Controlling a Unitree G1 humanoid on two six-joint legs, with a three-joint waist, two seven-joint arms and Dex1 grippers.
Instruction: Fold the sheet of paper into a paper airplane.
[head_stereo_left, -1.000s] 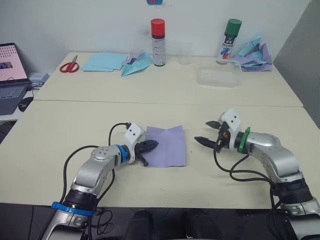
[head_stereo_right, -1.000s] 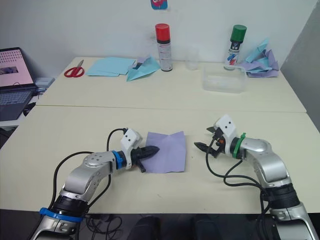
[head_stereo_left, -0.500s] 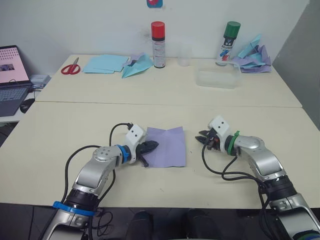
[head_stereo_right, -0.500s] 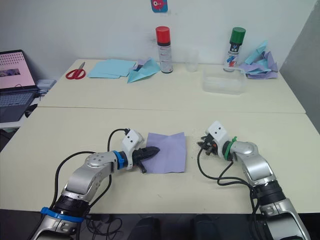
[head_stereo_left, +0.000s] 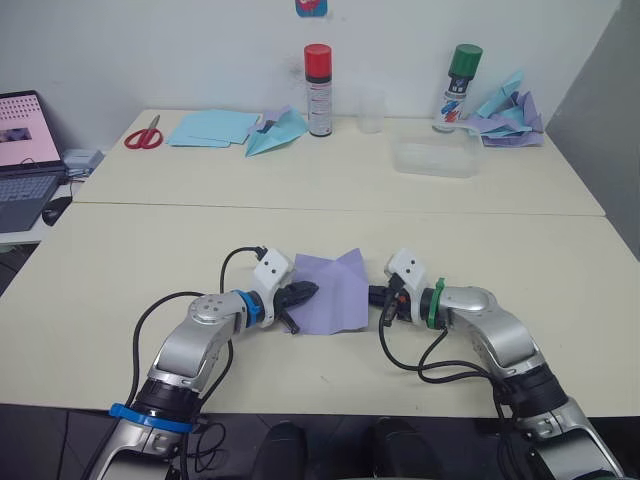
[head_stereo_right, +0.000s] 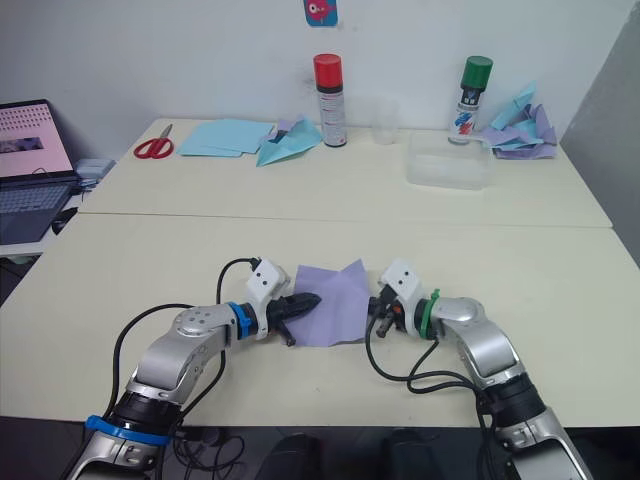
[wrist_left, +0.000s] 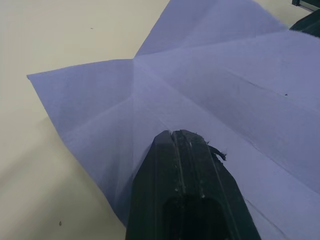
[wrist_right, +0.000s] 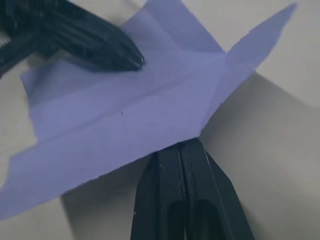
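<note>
The sheet of paper (head_stereo_left: 334, 292) lies on the near table (head_stereo_left: 120, 290), between both grippers; left gripper (head_stereo_left: 303, 291), fingers pressed together, rests its tip on the sheet's left part; right gripper (head_stereo_left: 375, 297), fingers likewise together, meets the right edge, which is lifted off the table; whether it pinches the paper cannot be told; farther back stand two spray cans (head_stereo_left: 317, 75).

Two silver metal arms with looping black cables; left arm (head_stereo_left: 195, 345) wears blue rings, right arm (head_stereo_left: 490, 335) a green ring.
</note>
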